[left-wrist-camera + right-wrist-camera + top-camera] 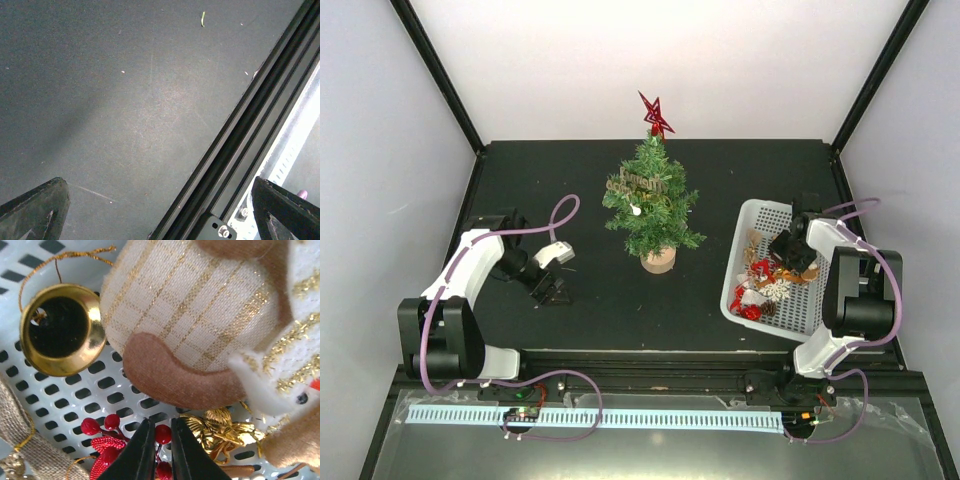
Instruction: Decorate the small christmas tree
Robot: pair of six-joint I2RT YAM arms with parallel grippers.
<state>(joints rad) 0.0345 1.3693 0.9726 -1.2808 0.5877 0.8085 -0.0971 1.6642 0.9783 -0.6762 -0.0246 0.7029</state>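
Note:
The small christmas tree (650,203) stands upright on its wood disc at mid-table, with a red star (655,115) on top and a gold word ornament (638,183) on its branches. My right gripper (788,258) is down inside the white basket (752,214). In the right wrist view its jaws (161,440) are closed on a red berry sprig (162,434) with red leaves. A fabric bear ornament (200,325), a gold bell (60,330) and a gold angel (222,430) lie beside it. My left gripper (550,290) hangs open and empty above the table at left.
The basket holds several red, gold and white ornaments (765,285). The table's front rail (240,135) runs close to the left gripper. A burlap piece (25,440) lies at the basket's left.

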